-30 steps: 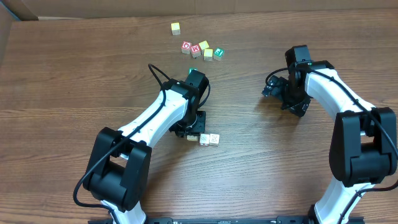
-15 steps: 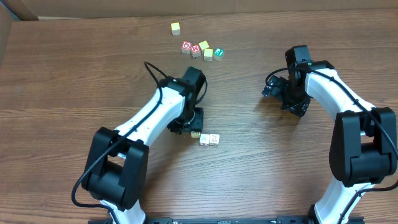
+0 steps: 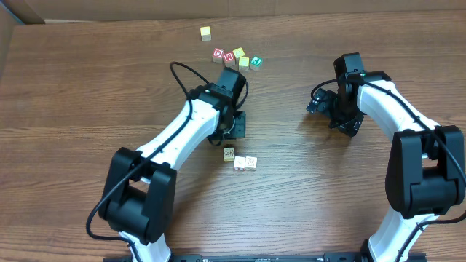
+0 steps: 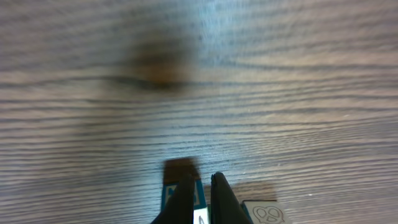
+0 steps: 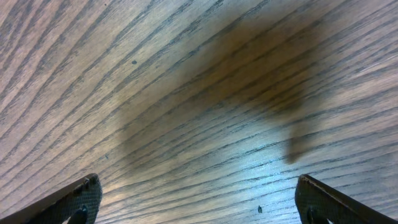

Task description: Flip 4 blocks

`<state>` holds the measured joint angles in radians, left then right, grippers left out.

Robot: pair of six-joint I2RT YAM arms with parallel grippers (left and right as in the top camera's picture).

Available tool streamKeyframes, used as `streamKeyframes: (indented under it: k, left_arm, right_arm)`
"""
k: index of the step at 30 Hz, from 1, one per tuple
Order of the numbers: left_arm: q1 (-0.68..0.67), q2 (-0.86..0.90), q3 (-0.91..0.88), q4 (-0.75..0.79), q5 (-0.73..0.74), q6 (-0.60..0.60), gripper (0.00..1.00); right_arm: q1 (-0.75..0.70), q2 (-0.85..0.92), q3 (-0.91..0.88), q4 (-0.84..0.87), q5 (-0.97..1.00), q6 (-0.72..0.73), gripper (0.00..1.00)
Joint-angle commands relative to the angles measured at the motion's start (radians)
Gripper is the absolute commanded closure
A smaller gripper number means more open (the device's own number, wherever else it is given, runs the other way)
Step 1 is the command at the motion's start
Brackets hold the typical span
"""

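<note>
Nearest blocks: a pair of pale cream wooden alphabet cubes (image 3: pixel 245 163) sits side by side and touching on the brown wood-grain tabletop (image 3: pixel 87 87), in the same place as a second ago.
Third block: a single pale cream wooden cube with a faint dark mark (image 3: pixel 228 153) lies just beside the pair, at its far-left corner. A second ago the left arm covered this spot. Now the cube is in plain sight with nothing touching it.
Left end effector (image 3: pixel 234 125): it has pulled back from the three cubes toward the far side and hangs near them. In the wrist view its fingers are clenched together on nothing, with the cubes partly hidden behind them.
Meaning for the task: it looks as if this cube has just been let go, so one flip is probably finished. I cannot tell which face is now up. The clenched fingers must part again before the next pick.
Right end effector (image 3: pixel 319 103): it is well apart on the other side, unmoved, with fingers spread wide and nothing between them.
Far group: a green-faced cube (image 3: pixel 255 62), which may be the fourth block, sits with two red-lettered cubes (image 3: pixel 223 54) and plain yellow cubes (image 3: pixel 244 62). None of them has moved.
</note>
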<state>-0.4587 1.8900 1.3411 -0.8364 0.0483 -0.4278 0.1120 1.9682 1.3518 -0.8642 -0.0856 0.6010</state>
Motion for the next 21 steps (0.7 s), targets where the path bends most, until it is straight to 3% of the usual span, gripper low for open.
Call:
streamKeyframes:
  k: [1, 21]
  left_arm:
    - [-0.008, 0.031, -0.012, -0.009, -0.029, -0.026, 0.96]
    - [-0.021, 0.034, -0.016, -0.067, -0.067, -0.022, 0.96]
  right_arm:
    - [-0.001, -0.029, 0.01, 0.003, 0.005, -0.007, 0.0]
    - [-0.001, -0.029, 0.01, 0.003, 0.005, -0.007, 0.0]
